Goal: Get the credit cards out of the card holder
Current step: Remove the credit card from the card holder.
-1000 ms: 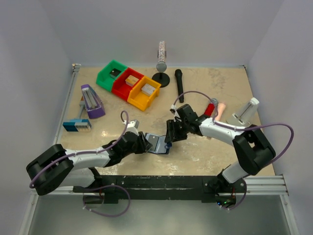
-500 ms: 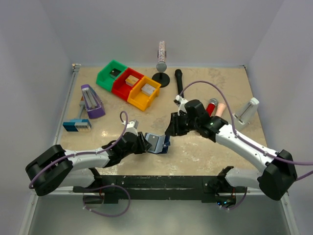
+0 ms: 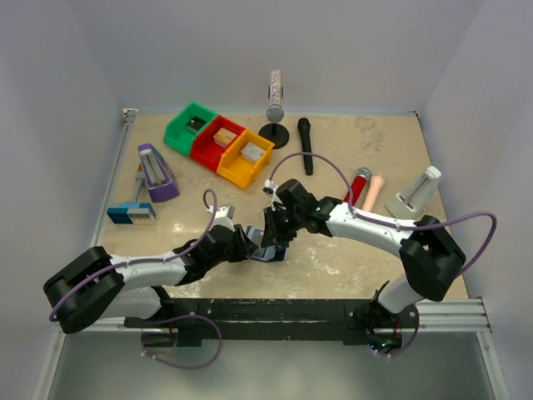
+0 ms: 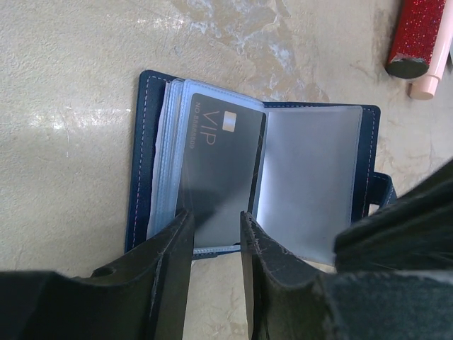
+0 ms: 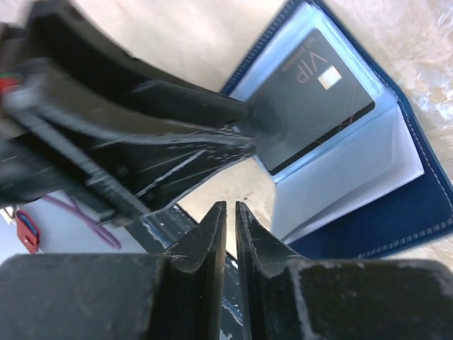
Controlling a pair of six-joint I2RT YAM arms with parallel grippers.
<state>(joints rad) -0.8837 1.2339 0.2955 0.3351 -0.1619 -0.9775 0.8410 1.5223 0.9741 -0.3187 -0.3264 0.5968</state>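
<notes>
The card holder is a dark blue wallet lying open on the table at front centre. In the left wrist view, the card holder shows a black card marked VIP in a clear sleeve. The black card also shows in the right wrist view, inside the card holder. My left gripper is partly shut, its fingertips at the wallet's near edge, either side of the card's lower end. My right gripper hovers over the wallet, shut and empty. No tan-gold or silvery card shows in the card holder.
Green, red and orange bins stand at back left. A purple block and a blue-grey block lie at left. A stand, a black stick, a red tube, a pink tube and a white holder lie behind and right.
My right gripper has swung left and now sits over the open wallet, close to my left fingers. The left arm and the wallet have stayed in place.
</notes>
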